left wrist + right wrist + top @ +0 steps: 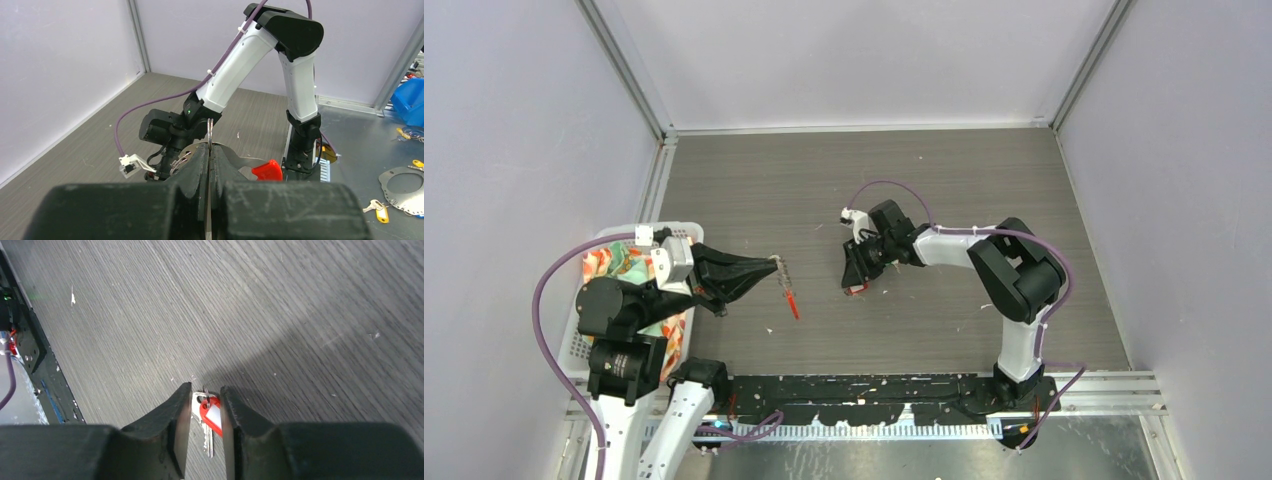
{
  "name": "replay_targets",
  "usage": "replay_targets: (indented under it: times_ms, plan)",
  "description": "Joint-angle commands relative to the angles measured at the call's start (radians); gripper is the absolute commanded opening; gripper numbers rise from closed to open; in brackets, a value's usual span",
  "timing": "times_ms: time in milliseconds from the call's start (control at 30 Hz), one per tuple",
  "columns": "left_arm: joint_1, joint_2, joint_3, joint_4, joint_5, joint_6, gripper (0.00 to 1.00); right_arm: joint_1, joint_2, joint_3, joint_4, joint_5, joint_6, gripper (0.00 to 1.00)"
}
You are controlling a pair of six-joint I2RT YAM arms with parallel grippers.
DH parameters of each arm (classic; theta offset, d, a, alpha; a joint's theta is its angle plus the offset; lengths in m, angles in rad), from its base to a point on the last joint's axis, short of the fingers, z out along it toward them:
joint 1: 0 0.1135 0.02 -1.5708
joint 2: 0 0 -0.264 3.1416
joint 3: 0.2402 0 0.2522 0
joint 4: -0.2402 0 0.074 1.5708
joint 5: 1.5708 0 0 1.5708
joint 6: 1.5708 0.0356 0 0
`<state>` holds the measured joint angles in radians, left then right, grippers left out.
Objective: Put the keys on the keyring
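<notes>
Left gripper: closed fully; the fingers pinch the keyring, whose thin metal loop stands upright above the fingertips.
Left gripper position: held above the left half of the table, pointing right toward the other arm.
Keyring: clamped at the left fingertips, clear of the table; in the top view it shows just past the tips.
Red strip: hangs down and to the right from the keyring; in the left wrist view a red piece shows to the right of the fingers.
Right gripper: narrow gap; tips pointed down at the table, one finger on each side of the key.
Right grip: whether the fingers clamp the key cannot be told.
Key: silver, with a red-and-white tag; its head lies between the right fingertips, blade pointing back toward the wrist.
Key location: near the table centre, under the right gripper, apart from the keyring.
Basket: white, at the left table edge beside the left arm, holding a patterned cloth.
</notes>
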<state>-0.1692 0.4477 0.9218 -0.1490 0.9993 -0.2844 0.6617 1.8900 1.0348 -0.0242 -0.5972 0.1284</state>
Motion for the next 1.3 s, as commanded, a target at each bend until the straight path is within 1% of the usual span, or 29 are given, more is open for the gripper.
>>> replay_targets:
  times_ms: [0, 100, 233, 400, 533, 633, 767, 833, 933, 1033, 1167, 1267]
  plan:
    - [-0.002, -0.006, 0.028, 0.002, -0.017, 0.011, 0.0, 0.004, 0.004, 0.01, -0.022, -0.018, -0.017, 0.3]
    - [-0.001, -0.004, 0.025, 0.004, -0.016, 0.01, 0.0, 0.004, -0.005, 0.001, -0.026, -0.024, -0.009, 0.21]
    - [-0.001, -0.004, 0.025, 0.008, -0.016, 0.009, 0.0, 0.005, -0.011, 0.002, -0.026, -0.034, -0.002, 0.16]
    - [-0.001, -0.009, 0.027, -0.004, -0.019, 0.014, 0.0, 0.005, -0.014, 0.005, -0.031, -0.049, 0.005, 0.02]
    - [-0.001, -0.007, 0.026, -0.01, -0.019, 0.016, 0.0, 0.004, -0.054, -0.016, -0.012, -0.057, 0.023, 0.01]
    - [-0.001, -0.005, 0.023, -0.013, -0.019, 0.017, 0.0, 0.007, -0.14, -0.084, 0.043, -0.049, 0.051, 0.01]
    - [-0.001, -0.001, 0.009, -0.007, -0.014, 0.008, 0.0, 0.057, -0.328, -0.196, 0.137, -0.013, 0.058, 0.01]
    - [-0.002, 0.002, 0.0, -0.006, -0.009, 0.002, 0.0, 0.101, -0.436, -0.239, 0.161, 0.041, 0.057, 0.01]
    - [-0.001, -0.002, -0.014, -0.007, 0.007, -0.009, 0.0, 0.188, -0.604, -0.28, 0.146, 0.168, 0.048, 0.01]
    - [-0.001, -0.013, -0.031, -0.015, 0.01, -0.014, 0.0, 0.273, -0.746, -0.27, 0.096, 0.252, 0.066, 0.01]
    - [-0.001, -0.031, -0.054, -0.02, 0.022, 0.008, 0.0, 0.361, -0.875, -0.197, -0.008, 0.274, 0.12, 0.01]
    - [-0.001, -0.038, -0.06, -0.016, 0.037, 0.025, 0.0, 0.421, -0.933, -0.159, -0.019, 0.267, 0.185, 0.01]
